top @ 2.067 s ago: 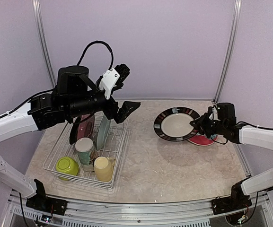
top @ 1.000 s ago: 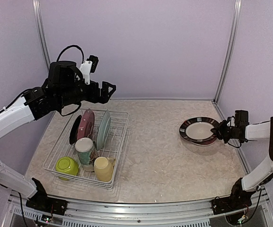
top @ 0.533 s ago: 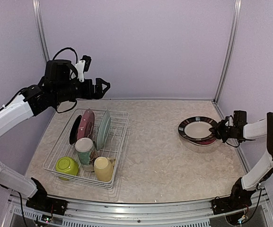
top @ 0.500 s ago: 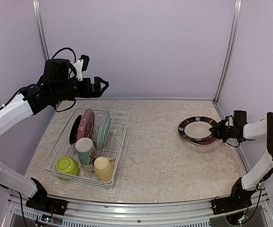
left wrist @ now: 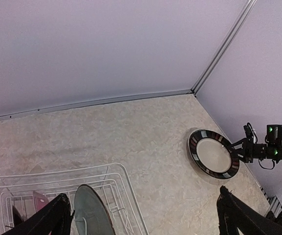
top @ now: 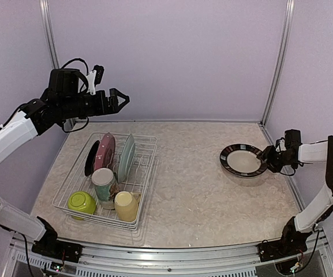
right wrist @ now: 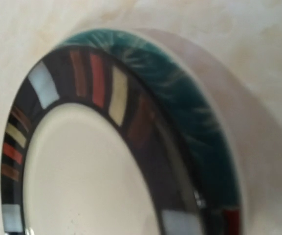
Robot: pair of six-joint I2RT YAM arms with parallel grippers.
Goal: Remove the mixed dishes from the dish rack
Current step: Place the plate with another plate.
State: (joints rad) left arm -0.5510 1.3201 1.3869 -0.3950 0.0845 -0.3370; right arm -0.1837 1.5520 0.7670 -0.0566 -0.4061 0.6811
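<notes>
Lilac walls enclose a marbled worktop (top: 189, 190). The left arm reaches high across the upper left, elbow bent, its end effector (top: 119, 99) spread wide in mid-air. The right arm lies low at the right edge, its end effector (top: 268, 157) at the rim of the striped plate (top: 243, 160), which lies flat; I cannot tell whether it grips. The rack (top: 149, 167), lower left, holds upright plates (top: 126, 158), a bowl (top: 81, 203) and mugs (top: 126, 205).

A beige marbled tabletop (top: 201, 190) is enclosed by lilac walls (top: 172, 57), which are joined by grey metal corner strips (top: 278, 63).
</notes>
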